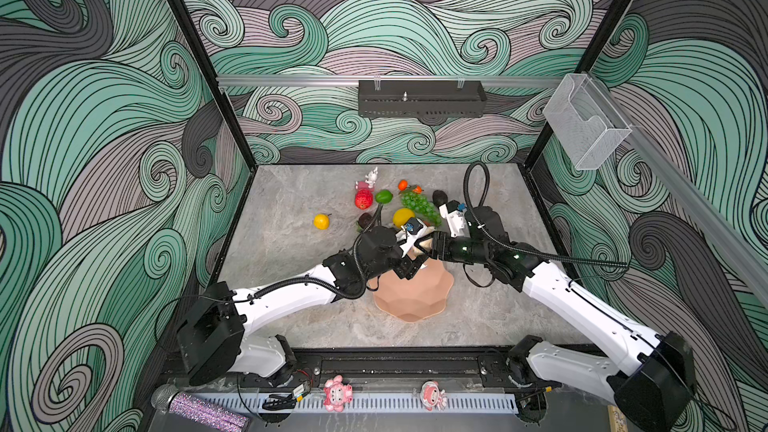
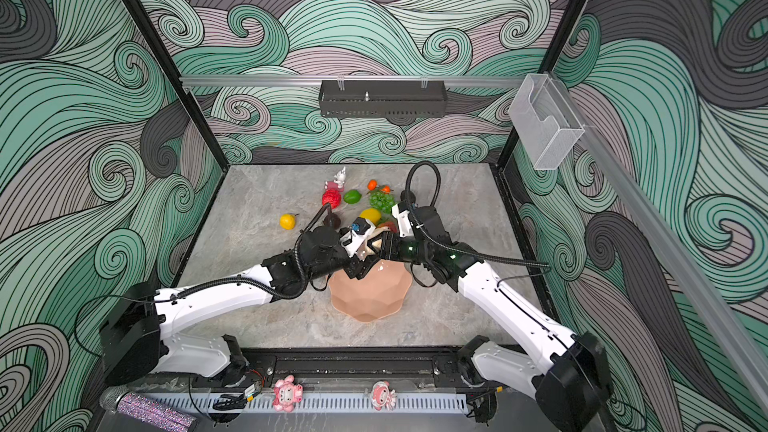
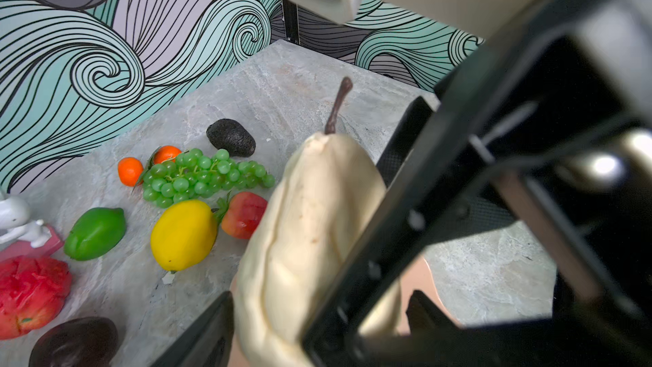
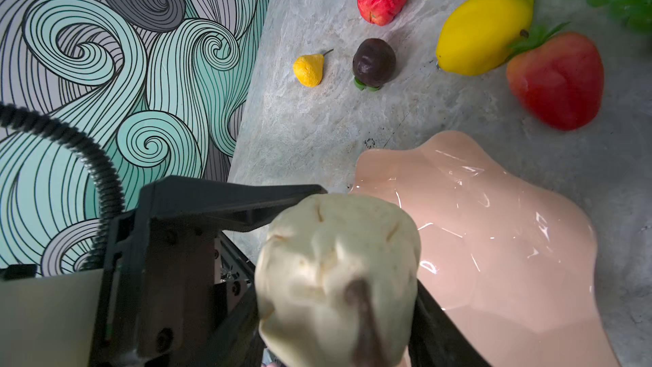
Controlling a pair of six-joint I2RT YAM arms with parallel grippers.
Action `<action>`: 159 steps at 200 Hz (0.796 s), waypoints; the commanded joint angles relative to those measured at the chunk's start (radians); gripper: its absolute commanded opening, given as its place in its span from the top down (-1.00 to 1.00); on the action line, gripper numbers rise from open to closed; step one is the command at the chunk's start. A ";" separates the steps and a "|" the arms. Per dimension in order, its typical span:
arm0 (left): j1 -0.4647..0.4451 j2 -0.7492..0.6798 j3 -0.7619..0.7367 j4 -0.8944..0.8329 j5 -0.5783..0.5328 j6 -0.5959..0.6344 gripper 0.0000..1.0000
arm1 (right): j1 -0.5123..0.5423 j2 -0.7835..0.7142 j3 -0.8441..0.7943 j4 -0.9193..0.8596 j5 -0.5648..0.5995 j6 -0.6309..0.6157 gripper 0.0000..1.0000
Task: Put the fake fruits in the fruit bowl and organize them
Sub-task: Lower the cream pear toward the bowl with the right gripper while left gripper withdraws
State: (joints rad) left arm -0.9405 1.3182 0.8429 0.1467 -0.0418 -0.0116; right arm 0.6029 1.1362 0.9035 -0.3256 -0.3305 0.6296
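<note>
A cream knobbly pear (image 3: 317,213) with a brown stem hangs over the far rim of the salmon-pink scalloped fruit bowl (image 1: 432,305). My right gripper (image 4: 337,294) is shut on the pear (image 4: 338,259), a finger on each side. My left gripper (image 3: 321,298) stands open around its lower end: one finger (image 3: 208,330) lies against it, and pink bowl shows between it and the other. Both grippers meet over the bowl (image 2: 374,305) in both top views. The bowl's inside (image 4: 494,241) is bare. A lemon (image 1: 404,216), strawberry (image 3: 243,215) and grapes (image 1: 419,203) lie beyond on the table.
Further fruits lie toward the back wall: a lime (image 1: 384,196), a crumpled red fruit (image 1: 363,199), a small yellow one (image 1: 321,221), a dark purple one (image 4: 374,61), oranges (image 3: 130,170) and an avocado (image 3: 231,137). A white rabbit figurine (image 1: 371,178) stands behind them.
</note>
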 commanded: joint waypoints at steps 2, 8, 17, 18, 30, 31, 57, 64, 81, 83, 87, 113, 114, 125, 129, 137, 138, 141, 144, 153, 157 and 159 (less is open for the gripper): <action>-0.009 -0.120 -0.063 -0.041 -0.071 -0.071 -0.76 | 0.020 0.033 0.035 -0.029 0.106 -0.088 -0.05; -0.009 -0.155 -0.082 -0.054 -0.104 -0.094 -0.87 | 0.029 0.042 0.035 -0.029 0.126 -0.099 -0.05; -0.009 -0.210 -0.118 -0.064 -0.150 -0.124 -0.89 | 0.044 0.061 0.036 -0.029 0.157 -0.113 -0.05; -0.009 -0.216 -0.122 -0.065 -0.155 -0.127 -0.90 | 0.046 0.065 0.037 -0.029 0.160 -0.114 -0.05; -0.007 -0.294 -0.175 -0.073 -0.234 -0.156 -0.96 | 0.071 0.098 0.042 -0.029 0.196 -0.131 -0.04; -0.007 -0.302 -0.178 -0.074 -0.241 -0.158 -0.97 | 0.073 0.100 0.043 -0.029 0.199 -0.132 -0.04; 0.011 -0.450 -0.263 -0.093 -0.390 -0.180 -0.97 | 0.125 0.196 0.063 -0.029 0.240 -0.149 -0.04; 0.015 -0.481 -0.277 -0.096 -0.421 -0.182 -0.98 | 0.139 0.222 0.070 -0.027 0.252 -0.152 -0.03; 0.019 -0.544 -0.299 -0.108 -0.483 -0.200 -0.97 | 0.173 0.283 0.087 -0.029 0.301 -0.162 -0.02; 0.020 -0.551 -0.300 -0.110 -0.488 -0.202 -0.97 | 0.177 0.289 0.089 -0.029 0.308 -0.163 -0.01; 0.020 -0.563 -0.305 -0.109 -0.499 -0.205 -0.97 | 0.185 0.302 0.092 -0.029 0.321 -0.165 -0.01; 0.022 -0.610 -0.336 -0.093 -0.543 -0.211 -0.97 | 0.231 0.370 0.098 -0.018 0.404 -0.180 0.00; 0.022 -0.610 -0.336 -0.093 -0.544 -0.211 -0.97 | 0.232 0.372 0.098 -0.017 0.406 -0.180 0.00; 0.022 -0.614 -0.340 -0.092 -0.548 -0.212 -0.97 | 0.241 0.404 0.104 -0.013 0.419 -0.182 -0.01; 0.022 -0.615 -0.340 -0.093 -0.546 -0.213 -0.97 | 0.242 0.418 0.109 -0.018 0.421 -0.181 -0.01; 0.022 -0.614 -0.341 -0.094 -0.542 -0.216 -0.98 | 0.245 0.443 0.123 -0.029 0.426 -0.179 -0.01; 0.022 -0.614 -0.341 -0.094 -0.541 -0.217 -0.97 | 0.244 0.447 0.124 -0.029 0.427 -0.180 -0.01; 0.022 -0.614 -0.341 -0.093 -0.540 -0.218 -0.97 | 0.246 0.454 0.128 -0.029 0.432 -0.178 -0.01; 0.022 -0.612 -0.341 -0.094 -0.540 -0.220 -0.98 | 0.248 0.463 0.131 -0.029 0.437 -0.178 0.00; 0.022 -0.612 -0.341 -0.094 -0.538 -0.222 -0.97 | 0.253 0.479 0.137 -0.029 0.457 -0.177 0.00; 0.022 -0.613 -0.343 -0.094 -0.538 -0.224 -0.97 | 0.254 0.484 0.138 -0.029 0.465 -0.178 0.00; 0.022 -0.613 -0.343 -0.094 -0.537 -0.224 -0.98 | 0.256 0.487 0.137 -0.029 0.469 -0.178 0.00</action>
State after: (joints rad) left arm -0.9249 0.7113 0.5026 0.0563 -0.5426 -0.2119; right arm 0.8494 1.5913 1.0065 -0.3523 0.0536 0.4641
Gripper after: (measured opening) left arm 0.986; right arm 0.546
